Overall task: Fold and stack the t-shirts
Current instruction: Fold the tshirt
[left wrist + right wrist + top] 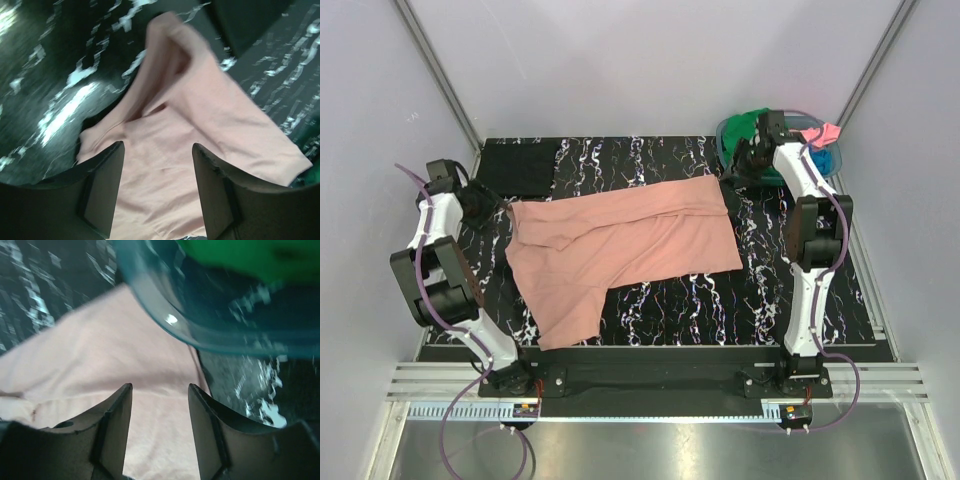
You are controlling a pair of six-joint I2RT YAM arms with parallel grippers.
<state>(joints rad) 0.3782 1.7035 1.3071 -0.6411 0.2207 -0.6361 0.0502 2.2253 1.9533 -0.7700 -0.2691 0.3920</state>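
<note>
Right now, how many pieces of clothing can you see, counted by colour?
Salmon-pink shirt, spread on the table: 1
Black shirt, folded, far left corner: 1
Green cloth in the basket: 1
Bright pink cloth in the basket: 1
Blue cloth in the basket: 1
Total: 5; the basket may hide more.

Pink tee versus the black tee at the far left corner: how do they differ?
The pink tee lies spread across the middle, rumpled and partly folded; the black tee is a neat folded rectangle. The pink tee covers far more area than the black tee. Both lie flat on the table.
</note>
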